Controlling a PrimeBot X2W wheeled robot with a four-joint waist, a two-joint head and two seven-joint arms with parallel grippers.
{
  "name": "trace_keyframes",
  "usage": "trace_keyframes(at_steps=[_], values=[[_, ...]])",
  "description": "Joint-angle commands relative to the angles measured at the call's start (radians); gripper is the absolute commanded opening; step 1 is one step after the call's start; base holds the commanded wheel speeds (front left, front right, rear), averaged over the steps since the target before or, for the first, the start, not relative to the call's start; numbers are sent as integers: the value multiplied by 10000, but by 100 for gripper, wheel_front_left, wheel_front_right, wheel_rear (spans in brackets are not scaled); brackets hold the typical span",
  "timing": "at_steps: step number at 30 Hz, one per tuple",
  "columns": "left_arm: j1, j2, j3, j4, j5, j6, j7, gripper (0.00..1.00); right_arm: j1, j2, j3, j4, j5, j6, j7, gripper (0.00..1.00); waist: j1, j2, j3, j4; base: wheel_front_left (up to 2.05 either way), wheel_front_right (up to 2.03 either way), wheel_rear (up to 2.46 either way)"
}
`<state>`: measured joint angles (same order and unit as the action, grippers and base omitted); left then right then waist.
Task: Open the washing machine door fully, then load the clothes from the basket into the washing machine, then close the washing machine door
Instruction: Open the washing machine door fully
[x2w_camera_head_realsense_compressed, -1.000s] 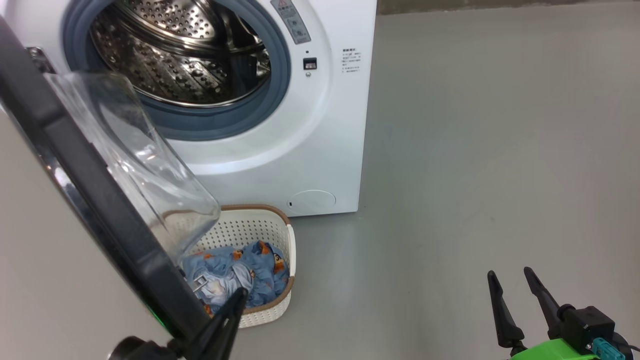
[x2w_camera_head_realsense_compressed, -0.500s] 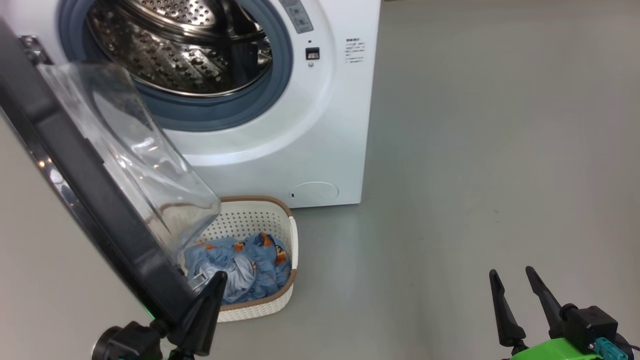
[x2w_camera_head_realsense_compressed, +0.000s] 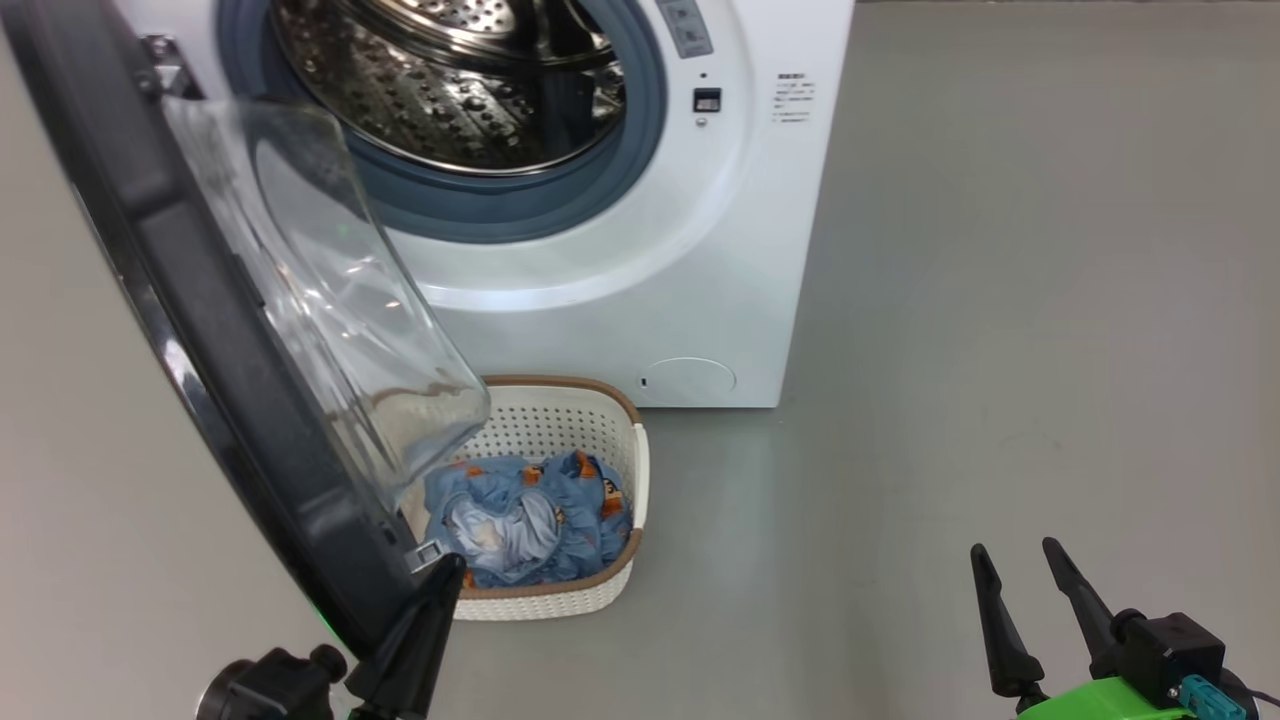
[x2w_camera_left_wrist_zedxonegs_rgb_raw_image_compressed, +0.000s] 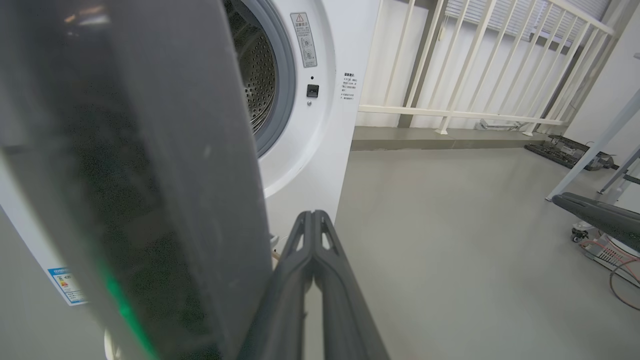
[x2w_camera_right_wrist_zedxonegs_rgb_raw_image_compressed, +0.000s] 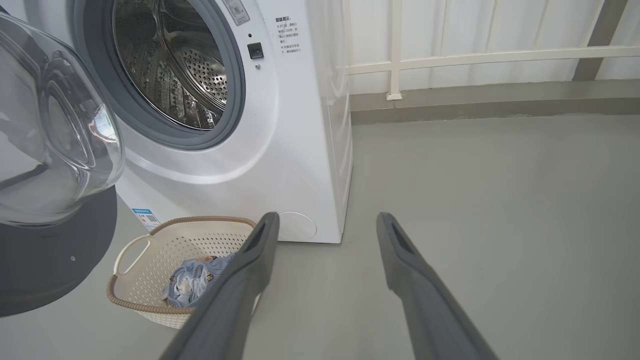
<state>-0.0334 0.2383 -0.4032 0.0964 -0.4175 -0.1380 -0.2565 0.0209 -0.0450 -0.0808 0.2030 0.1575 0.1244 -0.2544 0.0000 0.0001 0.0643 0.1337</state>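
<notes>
Dark fingers of the left gripper (x2w_camera_head_realsense_compressed: 447, 578) are pressed together with nothing between them, at the lower left of the head view. Their tip sits right at the bottom edge of the washing machine door (x2w_camera_head_realsense_compressed: 200, 300). In the left wrist view the shut left gripper (x2w_camera_left_wrist_zedxonegs_rgb_raw_image_compressed: 312, 216) runs just beside the door's glossy black rim (x2w_camera_left_wrist_zedxonegs_rgb_raw_image_compressed: 150, 175); whether it touches cannot be told. The right gripper (x2w_camera_head_realsense_compressed: 1013, 550) hangs at the lower right over the bare grey floor (x2w_camera_head_realsense_compressed: 1000, 300), well apart from everything else. Its two fingers are spread wide and hold nothing, as the right wrist view also shows (x2w_camera_right_wrist_zedxonegs_rgb_raw_image_compressed: 327, 220).

The door stands swung out to the robot's left on its hinge, its clear domed glass (x2w_camera_head_realsense_compressed: 330, 300) bulging toward the machine's front and reaching over the far-left part of the basket (x2w_camera_head_realsense_compressed: 600, 388). That cream perforated basket with its brown rim rests on the floor just in front of the washing machine (x2w_camera_head_realsense_compressed: 600, 320), near its lower left corner. The clothes (x2w_camera_head_realsense_compressed: 530, 520) lie bunched inside the basket, light blue with orange-brown figures and a pale patch among them.

Beyond, the machine's mouth is uncovered, with a grey gasket (x2w_camera_head_realsense_compressed: 520, 215) ringing the perforated steel drum (x2w_camera_head_realsense_compressed: 460, 90). Farther back a white railing (x2w_camera_right_wrist_zedxonegs_rgb_raw_image_compressed: 395, 50) runs along the floor's edge.
</notes>
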Motion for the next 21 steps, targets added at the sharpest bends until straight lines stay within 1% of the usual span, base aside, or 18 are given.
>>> trace_keyframes(at_steps=[1, 12, 17, 21], values=[[-480, 275, 699, -99, -69, 73, -53, 0, -339, -53, 276, -187, 74, 63, -74, 100, 0, -1, -22, 123, 0, 0, 0], [-231, 46, 1558, 158, 108, 73, -53, 0, -290, -53, 221, -82, 183, 63, -74, 100, 0, -1, -113, 672, 0, 0, 0], [-25, -72, 2421, 351, 170, 102, -53, 0, -320, -53, 175, -68, 178, 63, -74, 100, 0, -1, -104, 998, 0, 0, 0], [133, -143, 3250, 531, 204, 244, -53, 0, -358, -53, 192, -15, 171, 63, -74, 100, 0, -1, -95, 1240, 0, 0, 0]])
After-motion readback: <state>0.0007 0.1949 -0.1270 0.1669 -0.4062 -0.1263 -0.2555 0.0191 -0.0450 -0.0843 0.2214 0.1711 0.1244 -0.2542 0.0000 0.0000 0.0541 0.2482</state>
